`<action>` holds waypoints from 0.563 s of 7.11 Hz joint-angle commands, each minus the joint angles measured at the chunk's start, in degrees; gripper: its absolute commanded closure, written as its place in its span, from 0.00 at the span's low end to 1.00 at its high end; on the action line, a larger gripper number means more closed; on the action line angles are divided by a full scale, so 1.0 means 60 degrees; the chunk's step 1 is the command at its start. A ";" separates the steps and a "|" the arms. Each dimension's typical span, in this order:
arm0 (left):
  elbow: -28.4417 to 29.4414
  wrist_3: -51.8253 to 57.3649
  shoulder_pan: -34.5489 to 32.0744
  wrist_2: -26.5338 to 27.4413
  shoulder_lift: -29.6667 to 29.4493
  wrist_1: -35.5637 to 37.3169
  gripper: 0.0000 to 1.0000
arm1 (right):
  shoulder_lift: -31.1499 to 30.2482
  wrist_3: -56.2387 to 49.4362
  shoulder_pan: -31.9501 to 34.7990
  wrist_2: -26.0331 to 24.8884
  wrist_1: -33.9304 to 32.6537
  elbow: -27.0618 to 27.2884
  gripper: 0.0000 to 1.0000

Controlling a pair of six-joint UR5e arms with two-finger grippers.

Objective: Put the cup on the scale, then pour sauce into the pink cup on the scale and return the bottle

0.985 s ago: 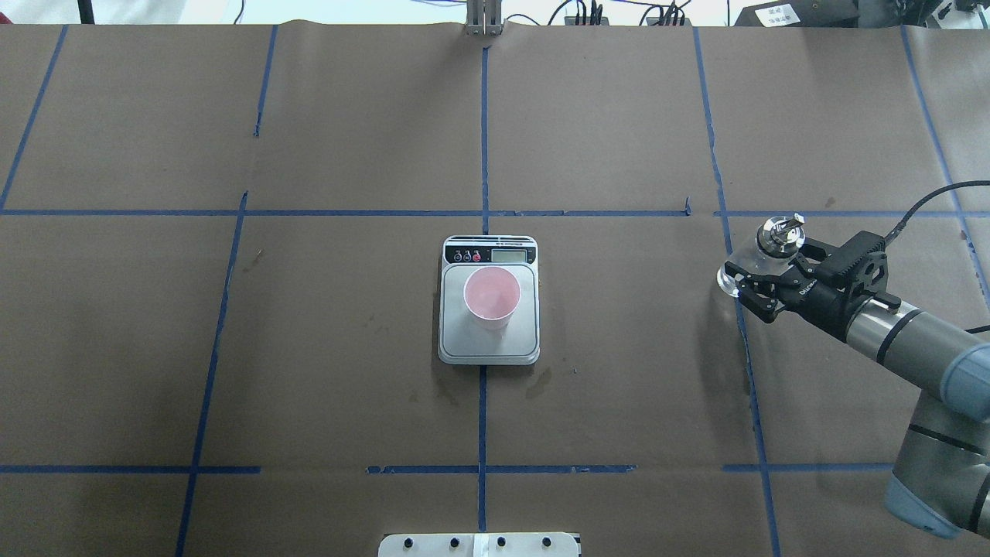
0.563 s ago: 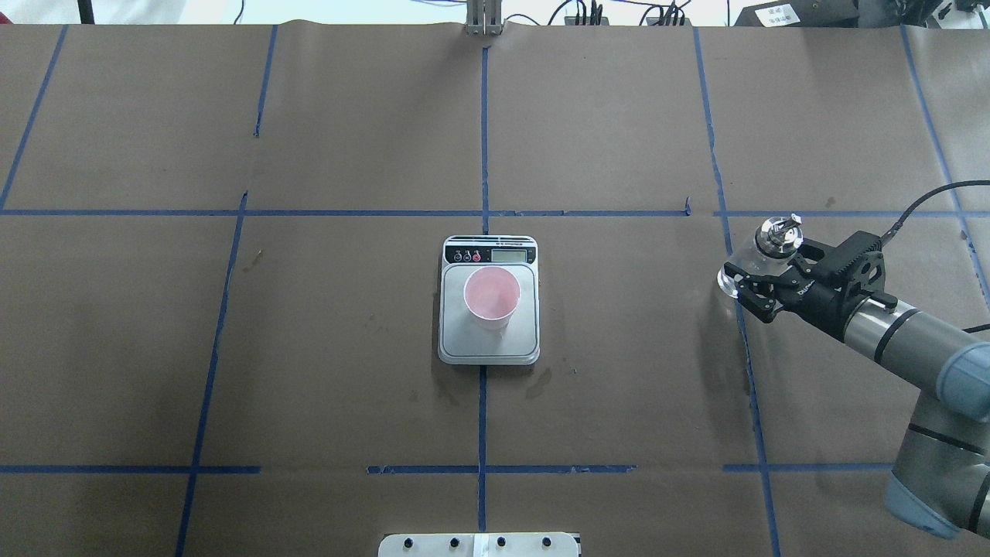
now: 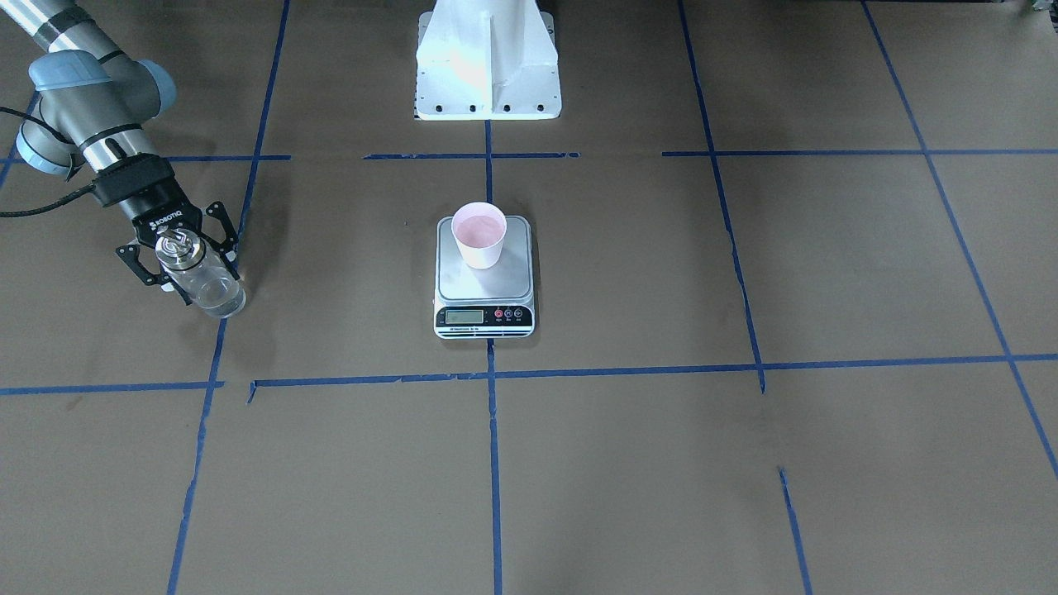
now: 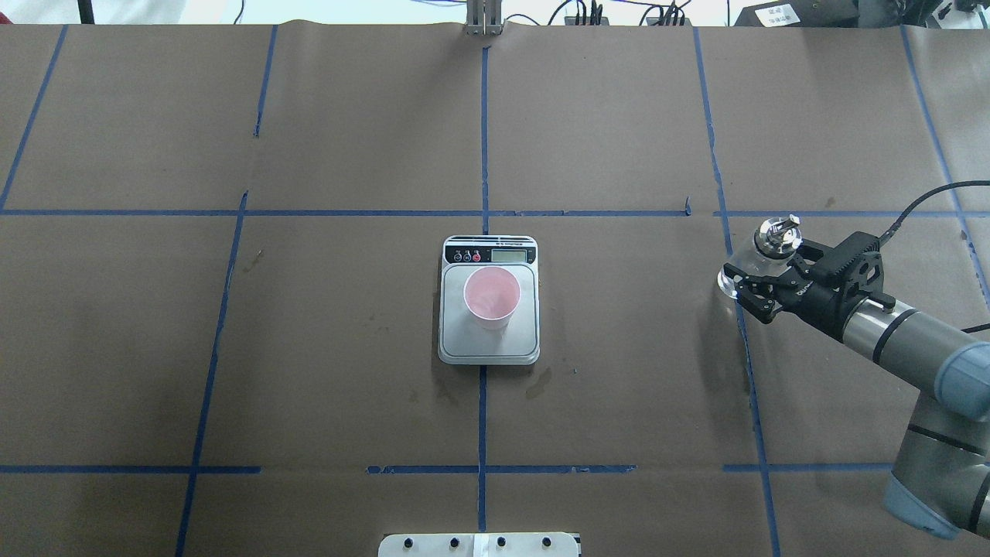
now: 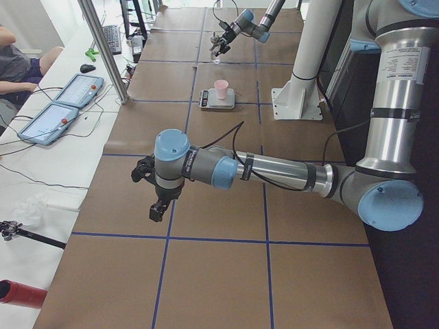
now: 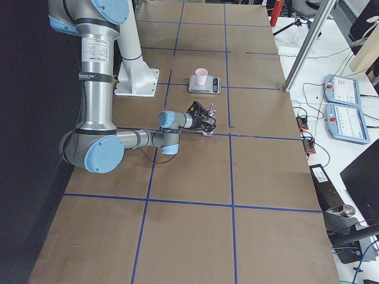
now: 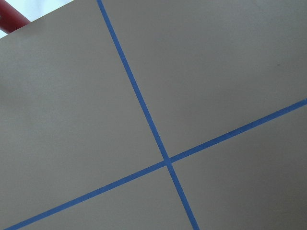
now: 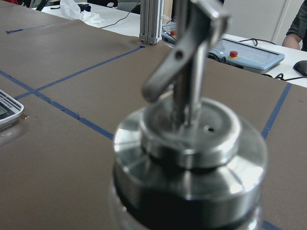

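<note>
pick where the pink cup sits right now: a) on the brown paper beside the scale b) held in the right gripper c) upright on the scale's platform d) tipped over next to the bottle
C: the cup stands upright on the silver platform of the scale, while the right gripper is off to the side with its fingers around the bottle.

We find the cup (image 4: 492,294) standing on the scale (image 4: 464,340) at the middle of the table (image 4: 309,348), toward the scale's end nearer the robot, and the bottle (image 4: 742,263) well off to the robot's right, between the right gripper's (image 4: 756,268) fingers.
</note>
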 commanded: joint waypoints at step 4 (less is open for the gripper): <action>-0.0025 0.0000 -0.0013 0.0014 0.0011 0.0000 0.00 | 0.0000 0.0102 -0.0030 0.0011 -0.0032 -0.0029 0.45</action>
